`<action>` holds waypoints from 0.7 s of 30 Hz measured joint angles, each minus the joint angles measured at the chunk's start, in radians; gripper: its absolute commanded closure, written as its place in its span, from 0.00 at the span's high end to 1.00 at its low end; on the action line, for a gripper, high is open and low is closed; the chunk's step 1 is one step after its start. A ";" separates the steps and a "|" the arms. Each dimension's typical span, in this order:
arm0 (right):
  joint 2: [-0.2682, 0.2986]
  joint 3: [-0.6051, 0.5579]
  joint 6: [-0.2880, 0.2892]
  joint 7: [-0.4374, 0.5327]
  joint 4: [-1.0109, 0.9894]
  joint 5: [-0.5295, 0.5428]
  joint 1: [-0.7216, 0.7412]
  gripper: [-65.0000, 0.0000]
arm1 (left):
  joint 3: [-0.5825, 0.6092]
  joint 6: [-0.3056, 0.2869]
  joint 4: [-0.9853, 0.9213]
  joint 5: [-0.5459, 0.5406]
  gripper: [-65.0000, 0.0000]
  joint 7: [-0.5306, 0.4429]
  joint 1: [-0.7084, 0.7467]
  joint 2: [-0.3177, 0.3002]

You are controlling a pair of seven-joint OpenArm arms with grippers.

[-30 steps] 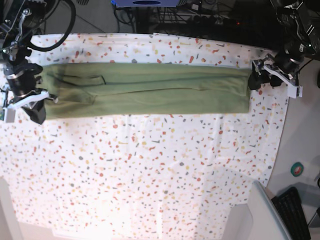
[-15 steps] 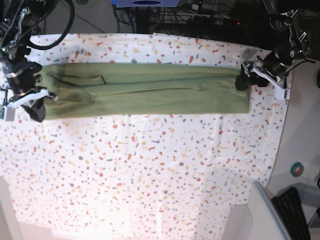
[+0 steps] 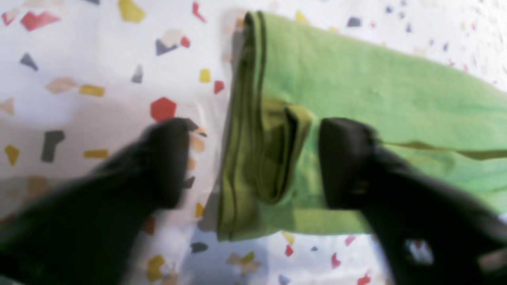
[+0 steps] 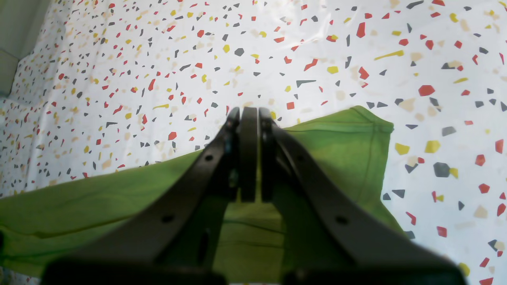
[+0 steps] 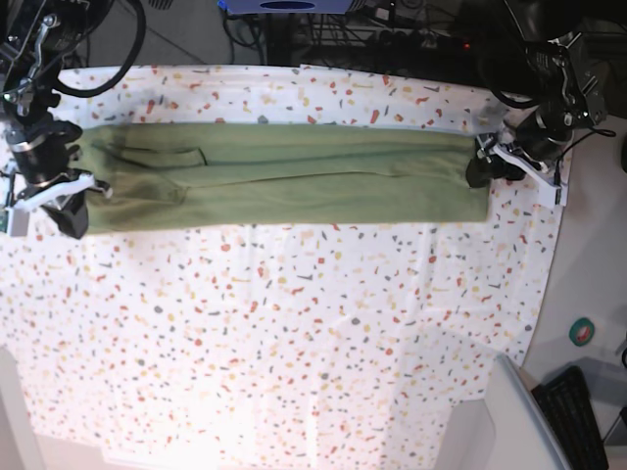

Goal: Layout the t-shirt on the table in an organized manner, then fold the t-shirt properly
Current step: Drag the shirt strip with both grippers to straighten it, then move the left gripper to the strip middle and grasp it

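The olive-green t-shirt (image 5: 294, 181) lies folded into a long narrow strip across the far part of the table (image 5: 294, 343). My left gripper (image 5: 482, 164) is at the strip's right end. In the left wrist view this gripper (image 3: 255, 130) is open. One finger (image 3: 166, 158) rests on the speckled cloth and the other (image 3: 344, 162) on the shirt (image 3: 376, 79), with the bunched layered edge between them. My right gripper (image 5: 61, 201) is at the strip's left end. It (image 4: 249, 113) is shut, fingers pressed together over the shirt's corner (image 4: 336, 150), with no cloth visible between them.
A grey-white bin corner (image 5: 509, 421) and a black keyboard (image 5: 578, 416) sit at the near right. Cables and dark equipment (image 5: 392, 29) run along the far edge. A small green disc (image 5: 583, 331) lies right of the cloth.
My left gripper has moved inward onto the shirt's right end, and its jaws have narrowed around the edge. The right arm has stayed put.
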 measured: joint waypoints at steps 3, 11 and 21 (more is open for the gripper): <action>0.001 0.000 0.000 0.000 0.000 0.000 0.000 0.00 | 0.003 0.000 -0.006 0.005 0.13 0.014 0.002 0.003; 0.000 0.000 0.000 -0.001 -0.068 0.003 0.004 0.00 | 0.001 -0.035 -0.004 0.008 0.00 0.029 0.005 -0.021; 0.005 -0.003 -0.001 0.000 -0.105 0.000 0.001 0.00 | 0.032 0.031 0.284 0.013 0.00 0.029 0.087 -0.017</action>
